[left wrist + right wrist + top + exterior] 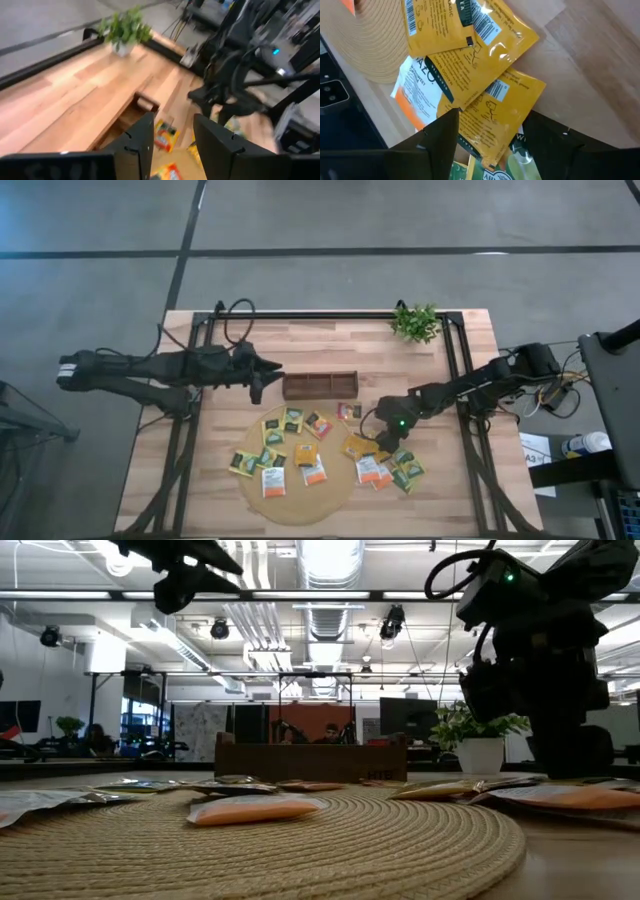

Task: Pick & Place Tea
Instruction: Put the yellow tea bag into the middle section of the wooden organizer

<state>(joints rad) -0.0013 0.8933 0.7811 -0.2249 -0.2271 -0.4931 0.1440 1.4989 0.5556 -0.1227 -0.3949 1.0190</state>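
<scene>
Right pincer [381, 442] hung wide and empty at the woven mat's [330, 498] right rim, directly over overlapping yellow tea sachets [490, 107] lying flat, corners skewed across its fingers. More sachets lay scattered on the mat, mid-counter toward the near edge. Left pincer [257, 390], parted and empty, hovered off the dark tray's [320, 386] left end. Right arm was nearer the tea; likely next a straight drop.

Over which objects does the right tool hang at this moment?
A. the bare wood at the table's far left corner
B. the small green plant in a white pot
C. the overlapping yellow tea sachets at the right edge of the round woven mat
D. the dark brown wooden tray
C: the right tool stands open directly above the overlapping yellow tea sachets beside the round woven mat.
</scene>
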